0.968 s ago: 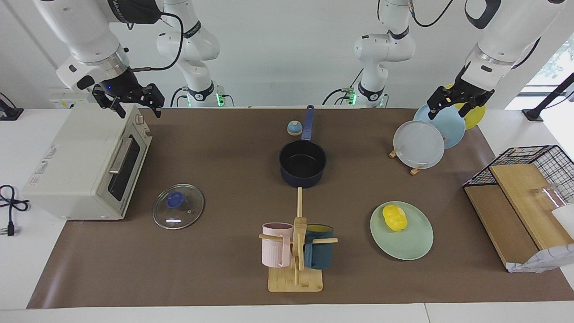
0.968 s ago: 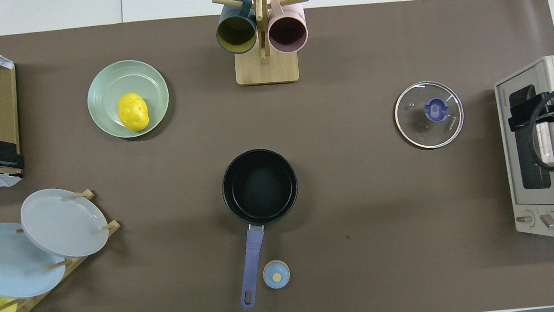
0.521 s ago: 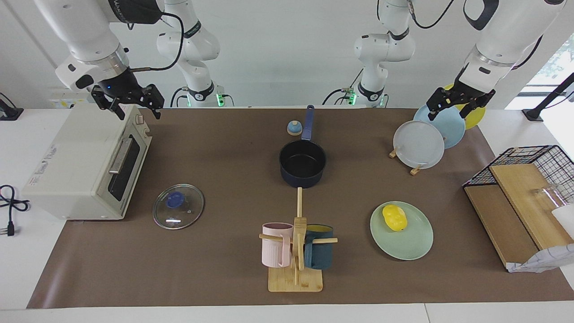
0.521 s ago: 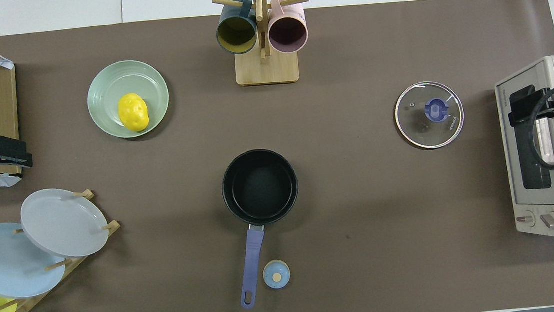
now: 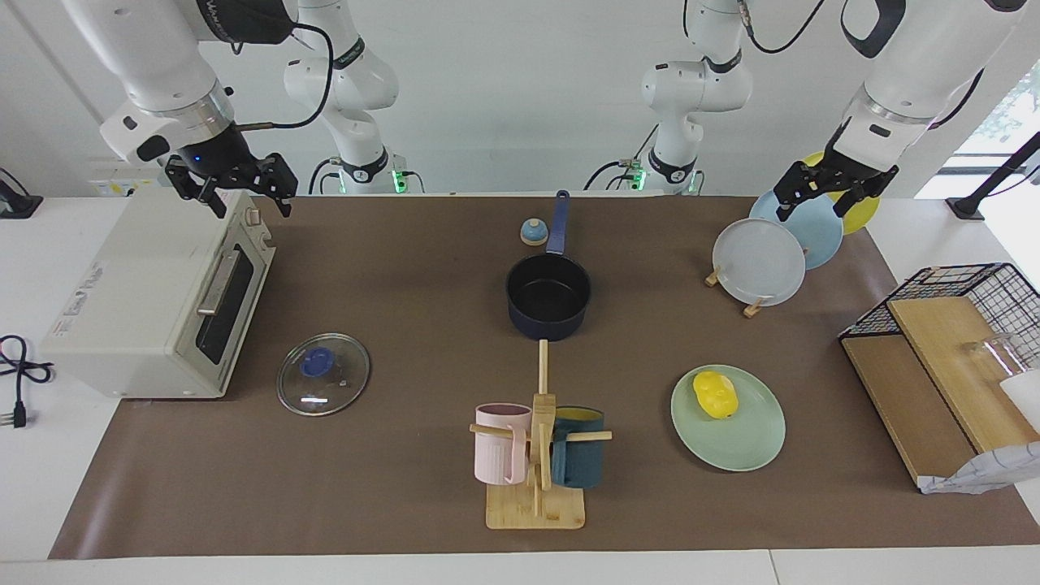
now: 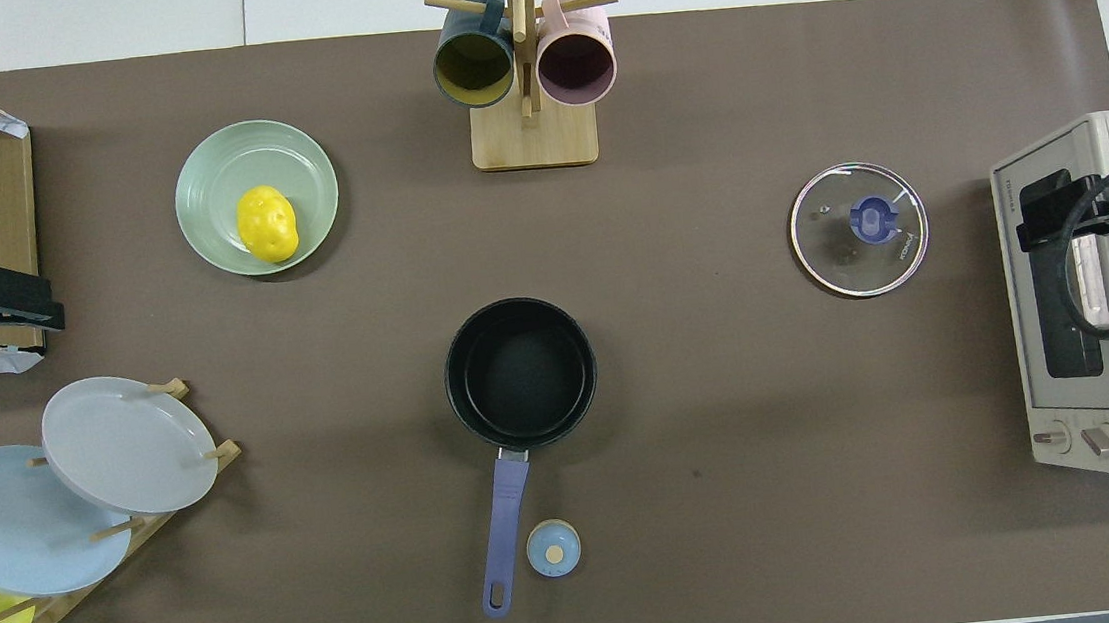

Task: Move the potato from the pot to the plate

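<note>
On the mint-green plate [image 5: 728, 418] lies the yellow potato [image 5: 715, 394], resting on the part of the plate nearest the robots, well apart from both sets of jaws. That plate sits toward the left arm's end of the table, farther from the robots than the plate rack [image 5: 756, 305]. At mid-table stands the navy pot [image 5: 548, 296] with its black inside bare, its blue handle pointing toward the robots and a small blue bell [image 5: 533, 232] just beside the handle.

Up in the air, the left gripper [image 5: 827, 193] hangs beside the plate rack, its jaws spread and holding nothing; the potato lies well below and away from them. Likewise the right gripper [image 5: 231, 189] hovers by the door side of the toaster oven [image 5: 154, 296], jaws parted and bare. A glass lid [image 5: 322, 374] lies flat in front of the oven, well below those jaws. A wooden mug tree [image 5: 538, 455] with a pink mug [image 5: 500, 444] and a teal mug [image 5: 578, 457] stands farther from the robots than the pot.
</note>
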Robot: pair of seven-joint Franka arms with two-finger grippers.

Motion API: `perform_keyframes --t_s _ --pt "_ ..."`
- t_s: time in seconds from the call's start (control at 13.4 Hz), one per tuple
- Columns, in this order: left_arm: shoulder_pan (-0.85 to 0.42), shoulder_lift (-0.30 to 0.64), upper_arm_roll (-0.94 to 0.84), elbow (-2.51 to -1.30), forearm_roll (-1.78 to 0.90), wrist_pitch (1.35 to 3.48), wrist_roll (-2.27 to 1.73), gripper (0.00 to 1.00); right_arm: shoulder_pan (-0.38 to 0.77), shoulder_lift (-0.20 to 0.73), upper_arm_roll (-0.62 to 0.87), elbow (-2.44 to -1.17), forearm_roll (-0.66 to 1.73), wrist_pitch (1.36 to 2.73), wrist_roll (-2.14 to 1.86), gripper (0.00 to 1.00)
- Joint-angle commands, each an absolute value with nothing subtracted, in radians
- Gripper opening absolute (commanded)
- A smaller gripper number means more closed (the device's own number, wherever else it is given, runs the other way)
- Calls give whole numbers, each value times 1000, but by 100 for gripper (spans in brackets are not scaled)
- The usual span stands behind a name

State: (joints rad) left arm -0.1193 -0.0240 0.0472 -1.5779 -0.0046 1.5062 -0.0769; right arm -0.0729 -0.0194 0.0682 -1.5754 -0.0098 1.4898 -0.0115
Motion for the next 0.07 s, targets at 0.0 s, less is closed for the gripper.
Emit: perform_keyframes --t_s 0.0 --pt "-107 -38 43 -1594 -17 1520 -61 100 -80 -29 71 -1586 2 1494 -35 100"
